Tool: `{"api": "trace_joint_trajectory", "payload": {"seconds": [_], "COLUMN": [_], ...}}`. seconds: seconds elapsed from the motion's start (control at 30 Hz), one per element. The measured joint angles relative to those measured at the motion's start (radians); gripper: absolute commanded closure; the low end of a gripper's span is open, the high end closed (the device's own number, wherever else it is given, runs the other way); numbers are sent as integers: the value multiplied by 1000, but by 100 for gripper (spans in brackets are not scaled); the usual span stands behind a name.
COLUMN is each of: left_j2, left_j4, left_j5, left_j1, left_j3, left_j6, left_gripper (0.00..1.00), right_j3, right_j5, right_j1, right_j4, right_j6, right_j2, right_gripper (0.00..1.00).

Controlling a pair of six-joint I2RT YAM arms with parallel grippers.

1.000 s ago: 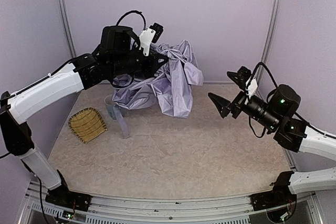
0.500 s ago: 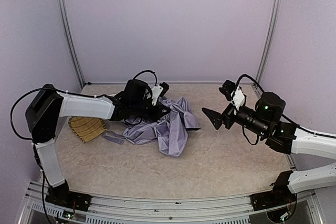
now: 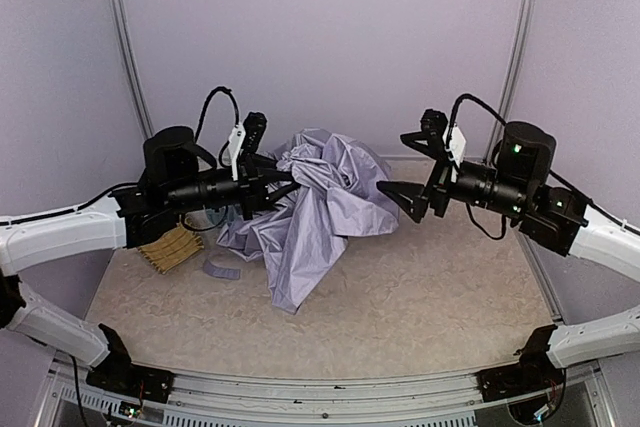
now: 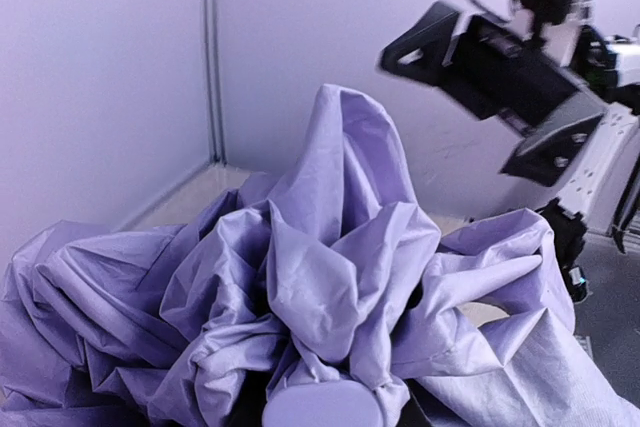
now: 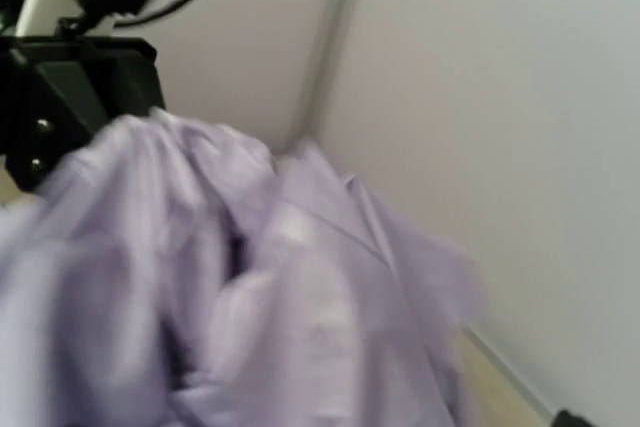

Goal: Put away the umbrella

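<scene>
The umbrella is a crumpled mass of pale lavender fabric hanging above the table from my left gripper, which is shut on it near the handle end. The left wrist view is filled with the fabric, and the lavender knob handle sits at the bottom edge; my own fingers are hidden there. My right gripper is open, level with the fabric's right edge, nothing between its fingers. It also shows in the left wrist view. The right wrist view shows blurred umbrella fabric, my left gripper and the walls.
A woven yellow basket lies at the left of the table, partly behind my left arm. A small lavender strip lies on the table beside it. Walls stand close behind and at both sides.
The left arm first lowered the umbrella to the table, then raised it again with the fabric hanging down. The right gripper has moved slightly left, close to the fabric.
</scene>
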Motion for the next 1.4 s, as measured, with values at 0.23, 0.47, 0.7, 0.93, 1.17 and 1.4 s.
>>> {"api": "trace_joint_trajectory", "payload": {"seconds": [0.23, 0.47, 0.7, 0.93, 1.17, 1.4], "left_j2": [-103, -72, -71, -72, -79, -137], "left_j4": [253, 290, 310, 319, 295, 232], "left_j5": [75, 79, 80, 58, 55, 42], "left_j1": [-61, -85, -89, -93, -105, -50], "left_j3": [-125, -153, -166, -180, -182, -178], "left_j6": [-19, -31, -45, -41, -21, 6], "left_gripper": [100, 100, 100, 79, 18, 1], "right_j3": [213, 341, 370, 326, 299, 201], "right_j5": [-212, -269, -255, -225, -182, -167], "right_j1": [44, 133, 138, 143, 126, 51], "right_j4": [-101, -257, -282, -242, -253, -309], "right_j6": [-6, -88, -133, -148, -106, -58], "right_j2": [160, 426, 461, 438, 410, 320], "right_gripper": [0, 3, 44, 83, 91, 100]}}
